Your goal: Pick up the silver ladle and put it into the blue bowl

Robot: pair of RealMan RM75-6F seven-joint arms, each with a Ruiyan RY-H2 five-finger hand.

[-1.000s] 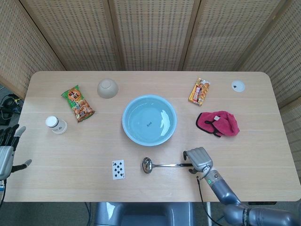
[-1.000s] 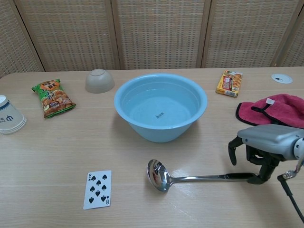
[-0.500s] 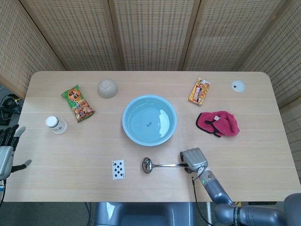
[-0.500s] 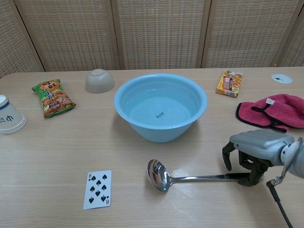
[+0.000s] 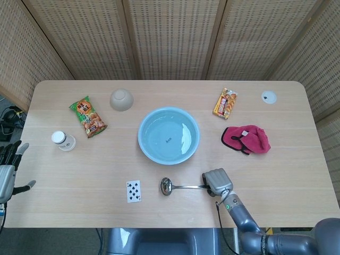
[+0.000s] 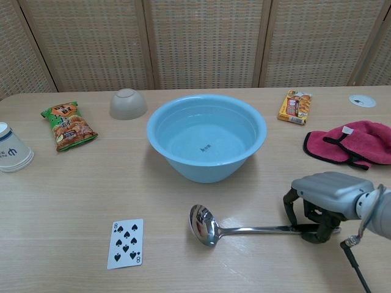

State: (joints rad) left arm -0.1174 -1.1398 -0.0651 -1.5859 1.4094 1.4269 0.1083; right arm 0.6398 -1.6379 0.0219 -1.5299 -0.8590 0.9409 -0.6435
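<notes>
Silver metal ladle [image 6: 208,224] lies flat on light wooden table [image 5: 79,170], just in front of big light-blue plastic bowl [image 6: 206,137], cup end pointing left, handle running right. Right hand [image 6: 322,199] sits over the handle's far end, fingers curled down around it with tips at the table; whether they actually clamp the handle, cannot tell. Ladle not lifted, still outside the bowl.

Left hand [image 5: 9,169] is well left of the bowl, off the table's left edge, fingers apart, holding nothing; only the head view shows it.

Around the bowl: eight-of-spades playing card [image 6: 126,243] front-left, just left of the ladle cup. Upturned beige ceramic bowl [image 6: 128,103] behind-left. Green-orange snack packet [image 6: 68,126] left of the blue bowl. White paper cup [image 6: 12,148] standing upside down further left. Yellow-red small food box [image 6: 295,107] behind-right. Crumpled pink-red cloth with black trim [image 6: 353,143] right of the bowl. Small round white disc [image 6: 362,100] far behind-right near the table corner.
</notes>
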